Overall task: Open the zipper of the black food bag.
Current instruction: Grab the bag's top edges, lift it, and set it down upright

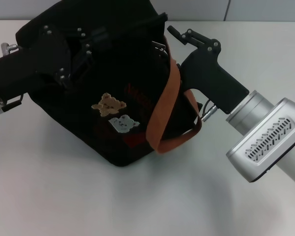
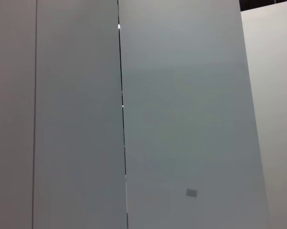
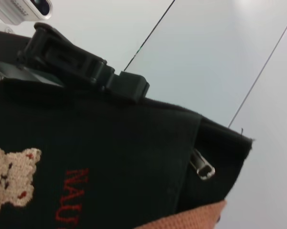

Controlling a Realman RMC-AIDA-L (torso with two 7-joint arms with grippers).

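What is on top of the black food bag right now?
The left gripper lies over the black food bag at its top edge, hiding that part of the zipper. The right gripper is at the top right corner, beside the metal pull tab.

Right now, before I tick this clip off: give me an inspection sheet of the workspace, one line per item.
Surface: white table, bare around the bag.
Job's things: black bag tilted on the table; two bear patches face up; orange strap draped over its right end; silvery pull tab at the bag's end corner; how far the zipper is open cannot be told.
Clutter: nothing seen.
Grippers: left gripper on the bag's upper left; right gripper at the bag's upper right corner.
Cables: nothing seen.
Surroundings: pale wall panels.
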